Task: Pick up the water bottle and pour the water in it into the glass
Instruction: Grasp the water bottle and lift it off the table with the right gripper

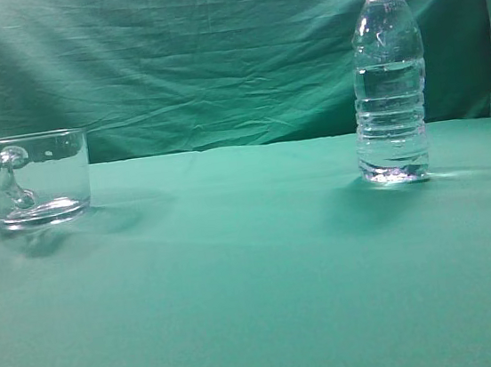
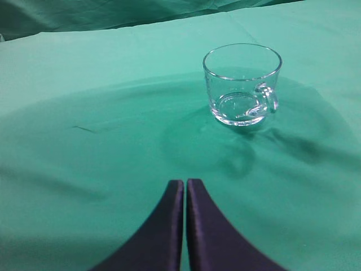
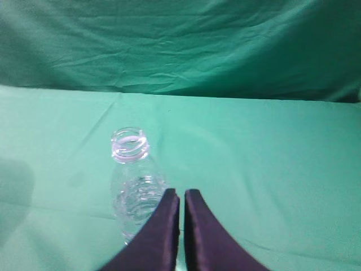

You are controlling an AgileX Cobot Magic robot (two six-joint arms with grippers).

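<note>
Apparently pre-grasp: the water bottle (image 1: pixel 386 77), uncapped and seemingly holding the water (image 1: pixel 390 121), stands upright well to the right of the empty glass (image 1: pixel 34 178). The right gripper (image 3: pixel 181 195), fingers together short of the bottle, must open first; the left gripper (image 2: pixel 185 183) is likewise closed.

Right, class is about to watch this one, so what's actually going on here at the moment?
Nothing is being handled yet. The water bottle, uncapped and holding water, stands upright on the right of the green cloth. The empty glass mug sits apart on the left. The right gripper hangs short of the bottle with its fingers together; the left gripper, also closed, hangs short of the mug. Pouring has not begun.
</note>
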